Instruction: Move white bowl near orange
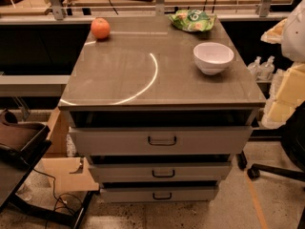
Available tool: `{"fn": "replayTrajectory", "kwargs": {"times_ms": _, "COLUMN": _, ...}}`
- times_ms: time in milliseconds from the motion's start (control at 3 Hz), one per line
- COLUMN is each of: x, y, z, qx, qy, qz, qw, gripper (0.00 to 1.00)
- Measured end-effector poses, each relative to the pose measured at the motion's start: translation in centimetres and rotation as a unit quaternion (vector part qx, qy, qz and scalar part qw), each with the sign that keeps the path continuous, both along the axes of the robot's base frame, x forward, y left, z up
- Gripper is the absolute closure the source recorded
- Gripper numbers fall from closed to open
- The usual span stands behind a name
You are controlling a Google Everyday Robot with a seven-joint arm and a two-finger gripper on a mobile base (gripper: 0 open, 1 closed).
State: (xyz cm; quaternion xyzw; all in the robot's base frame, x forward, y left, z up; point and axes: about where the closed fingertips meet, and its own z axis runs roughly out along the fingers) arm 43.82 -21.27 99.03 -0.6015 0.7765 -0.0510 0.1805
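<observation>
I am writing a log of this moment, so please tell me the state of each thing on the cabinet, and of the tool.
orange: whole, unpeeled, back left corner of the cabinet top.
white bowl: upright, empty, on the right side, apart from the orange.
green snack bag: lying crumpled at the back right.
drawers: three; whether fully shut, cannot tell.
tool: open, partly in view at the right edge.

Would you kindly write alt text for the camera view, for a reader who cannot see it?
A white bowl sits on the right side of a grey cabinet top, apart from an orange at the far left corner; a green snack bag lies at the far edge. The gripper is partly in view at the right edge.
</observation>
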Motion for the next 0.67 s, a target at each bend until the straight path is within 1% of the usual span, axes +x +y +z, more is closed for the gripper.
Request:
{"fn": "replayTrajectory", "kwargs": {"times_ms": 333, "x": 0.0, "y": 0.0, "z": 0.0, "qx": 0.0, "qy": 0.0, "qz": 0.0, "qw": 1.0, "gripper": 0.0}}
{"fn": "replayTrajectory", "kwargs": {"times_ms": 667, "x": 2.4, "y": 0.5, "z": -0.9, "qx": -0.01, "qy": -0.01, "qz": 0.02, "qw": 0.9997, "gripper": 0.0}}
